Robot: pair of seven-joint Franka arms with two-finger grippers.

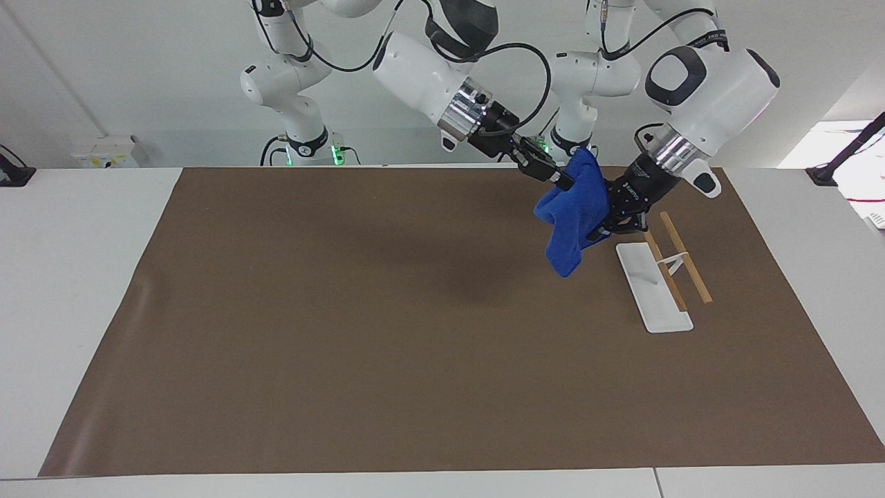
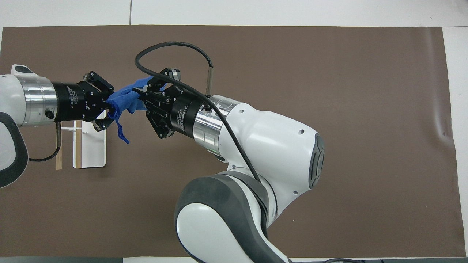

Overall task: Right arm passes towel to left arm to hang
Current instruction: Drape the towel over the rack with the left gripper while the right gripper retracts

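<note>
Your right hand [image 1: 561, 181] clamps soft, bunched blue towel [image 1: 571, 214]; left hand [image 1: 608, 223] pinches its fold, above matte brown counter [image 1: 346, 346] near flat white rack [image 1: 653, 287].

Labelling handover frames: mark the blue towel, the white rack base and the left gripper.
Bright blue microfibre towel [image 1: 572, 220], facing view: middle of the hanging cloth.
White rectangular rack base [image 2: 93, 146], overhead view: bare flat plate.
Left gripper [image 2: 106, 109], overhead view: between fingertips at the towel.
</note>
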